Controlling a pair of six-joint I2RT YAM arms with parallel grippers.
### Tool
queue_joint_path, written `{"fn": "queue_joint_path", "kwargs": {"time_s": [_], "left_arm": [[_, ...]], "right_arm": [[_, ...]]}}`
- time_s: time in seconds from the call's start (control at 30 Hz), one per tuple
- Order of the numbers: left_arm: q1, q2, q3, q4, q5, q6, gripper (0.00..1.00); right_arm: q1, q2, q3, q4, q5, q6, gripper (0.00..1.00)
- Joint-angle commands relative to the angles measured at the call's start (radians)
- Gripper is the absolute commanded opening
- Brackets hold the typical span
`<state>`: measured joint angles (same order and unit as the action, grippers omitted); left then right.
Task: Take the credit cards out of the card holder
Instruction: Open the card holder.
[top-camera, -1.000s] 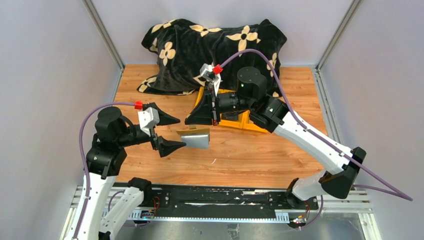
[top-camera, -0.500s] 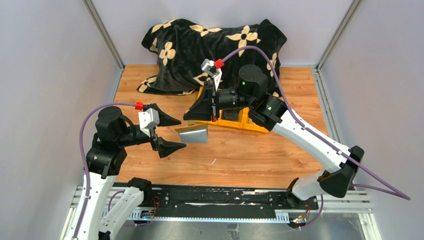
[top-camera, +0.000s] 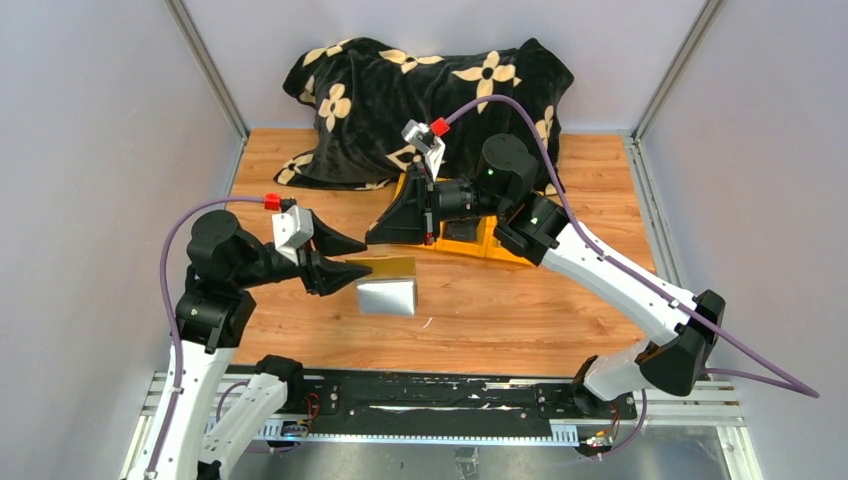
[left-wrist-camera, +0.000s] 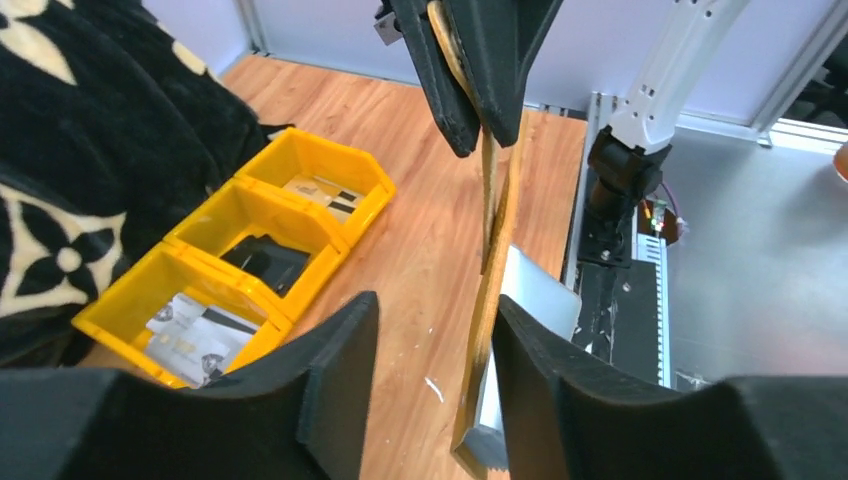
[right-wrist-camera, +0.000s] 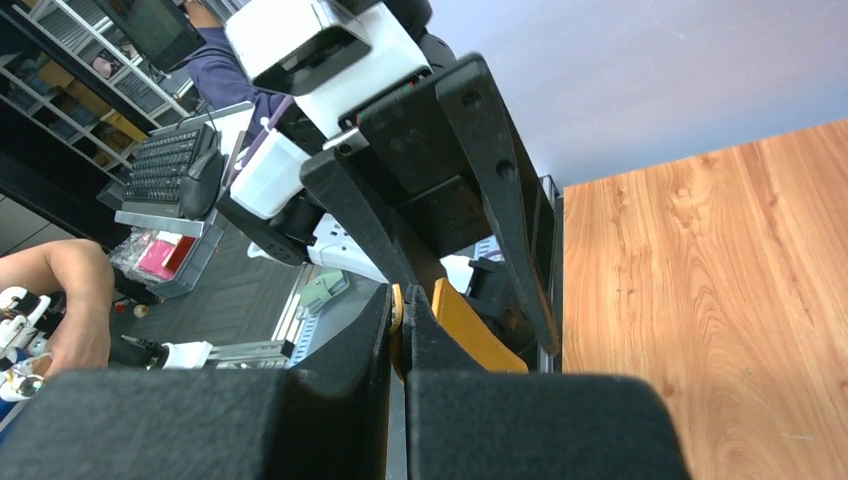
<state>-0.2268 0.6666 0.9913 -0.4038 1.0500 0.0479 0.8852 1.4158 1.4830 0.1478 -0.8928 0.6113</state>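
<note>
The card holder (top-camera: 388, 297), a silvery case with a mustard-yellow flap (top-camera: 385, 266), hangs over the middle of the table. My right gripper (top-camera: 392, 238) is above it, shut on the flap's end (right-wrist-camera: 470, 335). My left gripper (top-camera: 365, 258) has come in from the left and is open. In the left wrist view the holder's edge (left-wrist-camera: 490, 300) stands between its fingers, close against the right finger (left-wrist-camera: 540, 370) and apart from the left one. No pockets show. Pale credit cards (left-wrist-camera: 195, 328) lie in the yellow bins (left-wrist-camera: 300, 150), some in the far compartment (left-wrist-camera: 320, 190).
The row of yellow bins (top-camera: 480, 245) sits behind the holder, partly under the right arm, with a black item (left-wrist-camera: 265, 262) in the middle compartment. A black blanket with cream flowers (top-camera: 420, 90) is heaped at the back. Grey walls stand close on both sides.
The left gripper has barely moved, but its jaws have narrowed around the holder's left edge. The holder has swung from tilted to hanging lower and squarer under the right gripper.
</note>
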Motion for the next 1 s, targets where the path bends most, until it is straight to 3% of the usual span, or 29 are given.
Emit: {"fn": "queue_joint_path", "kwargs": {"time_s": [0.0,0.07,0.17,0.23,0.33,0.43,0.67,0.97], "left_arm": [[-0.006,0.027,0.001,-0.008,0.099,-0.017,0.47],[-0.006,0.036,0.004,-0.037,0.143,-0.007,0.36],[-0.006,0.040,0.018,-0.070,0.168,0.011,0.10],[-0.006,0.040,0.036,-0.093,0.166,0.029,0.00],[-0.006,0.049,0.072,-0.125,0.177,0.045,0.00],[-0.006,0.058,0.094,-0.126,0.196,0.024,0.00],[-0.006,0.059,0.127,-0.130,0.225,-0.040,0.00],[-0.006,0.066,0.149,-0.120,0.211,-0.126,0.00]], "right_arm": [[-0.002,-0.010,0.004,0.112,-0.027,0.053,0.00],[0.000,0.001,0.012,0.124,-0.029,0.066,0.00],[-0.001,0.009,0.014,0.136,-0.020,0.071,0.02],[-0.001,0.004,0.005,0.139,-0.019,0.061,0.19],[-0.016,-0.026,-0.056,0.181,-0.020,0.021,0.53],[-0.051,-0.085,-0.157,0.240,-0.037,-0.043,0.74],[-0.094,-0.187,-0.277,0.132,-0.087,-0.244,0.77],[-0.062,-0.168,-0.291,0.212,-0.165,-0.165,0.57]]}}
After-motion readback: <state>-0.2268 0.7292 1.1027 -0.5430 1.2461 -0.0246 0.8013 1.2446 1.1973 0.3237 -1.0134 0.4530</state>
